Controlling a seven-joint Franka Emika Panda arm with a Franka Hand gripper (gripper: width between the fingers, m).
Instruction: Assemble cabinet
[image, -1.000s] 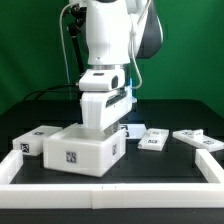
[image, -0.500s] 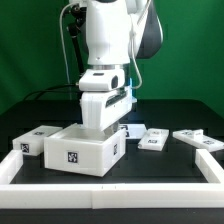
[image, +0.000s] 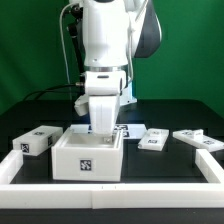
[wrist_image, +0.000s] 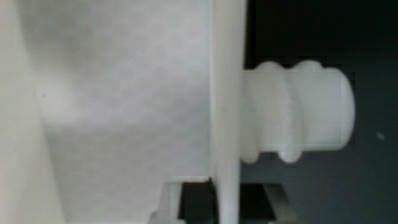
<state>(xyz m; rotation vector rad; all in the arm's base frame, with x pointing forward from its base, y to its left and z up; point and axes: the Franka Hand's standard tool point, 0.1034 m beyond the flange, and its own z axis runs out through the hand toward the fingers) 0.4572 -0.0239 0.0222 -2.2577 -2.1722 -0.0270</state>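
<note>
The cabinet body (image: 88, 157), a large white box with a tag on its front, stands on the black table with its open side up. My gripper (image: 104, 127) reaches down at its back right wall. In the wrist view the thin white wall (wrist_image: 228, 100) runs edge-on between my two dark finger pads (wrist_image: 192, 200), and my gripper (wrist_image: 228, 202) is shut on it. A ribbed white peg (wrist_image: 302, 110) sticks out from one side of that wall. One of my fingertips shows inside the box's open top in the exterior view.
A small white block (image: 35, 140) lies at the exterior view's left of the body. Two flat tagged panels (image: 152, 140) (image: 197, 138) lie to its right. The marker board (image: 128, 130) lies behind. A low white rim (image: 110, 192) borders the table.
The cabinet body has turned with my gripper: a corner faced the camera before, now its tagged front does and its open top shows. My wrist has rotated with it.
</note>
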